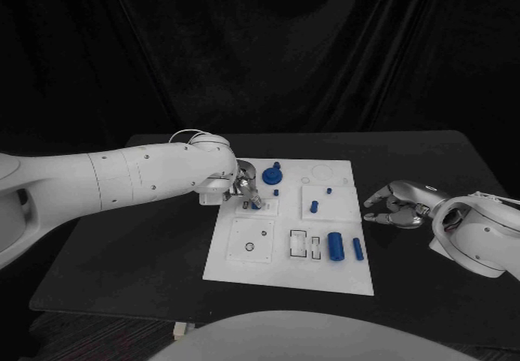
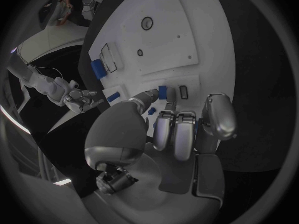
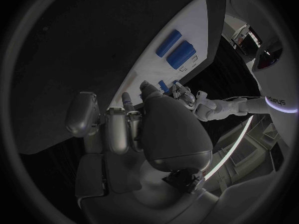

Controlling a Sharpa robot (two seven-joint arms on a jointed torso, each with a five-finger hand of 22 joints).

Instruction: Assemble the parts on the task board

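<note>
The left hand (image 1: 231, 188) hangs over the board (image 1: 291, 267), its fingers (image 2: 163, 129) pinching a small blue part (image 2: 162, 91) just above the upper-left panel, probably to seat it there. The right hand (image 1: 395, 205) hangs above the desk (image 1: 130, 256) beside the board, fingers curled on nothing, likely keeping clear.

The black counter (image 1: 130, 256) carries one thing directly: the white task board (image 1: 292, 271), lying flat in its middle. The board reaches under my left fingers (image 1: 244, 197) and stops just short of my right fingers (image 1: 382, 203), which hang over bare black counter beside its edge.
</note>
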